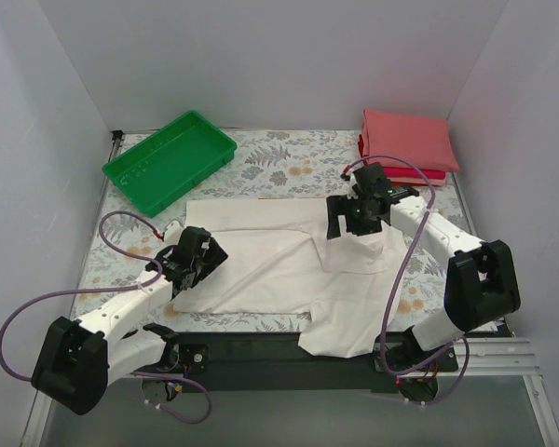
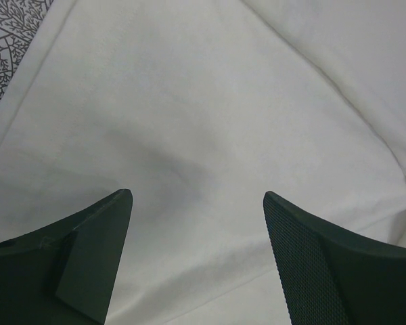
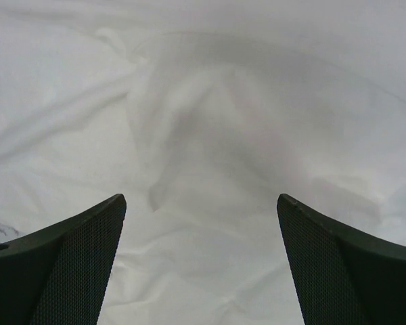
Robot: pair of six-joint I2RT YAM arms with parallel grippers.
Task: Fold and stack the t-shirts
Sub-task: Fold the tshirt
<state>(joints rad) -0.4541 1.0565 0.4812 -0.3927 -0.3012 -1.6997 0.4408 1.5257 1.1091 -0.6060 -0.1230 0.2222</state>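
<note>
A white t-shirt (image 1: pixel 279 265) lies spread and partly folded across the middle of the table, plain side up, its lower right part hanging over the near edge. My left gripper (image 1: pixel 210 253) hovers open over the shirt's left edge; in the left wrist view white cloth (image 2: pixel 203 135) fills the gap between the fingers (image 2: pixel 304 250), none of it pinched. My right gripper (image 1: pixel 354 223) stands open over a rumpled hump of the shirt (image 3: pixel 210 135) on the right. Folded salmon-pink and red t-shirts (image 1: pixel 408 140) are stacked at the back right.
A green plastic tray (image 1: pixel 170 160) sits at the back left. The floral tablecloth (image 1: pixel 289 163) shows behind the shirt. White walls enclose the table on three sides. A black rail (image 1: pixel 261 358) runs along the near edge.
</note>
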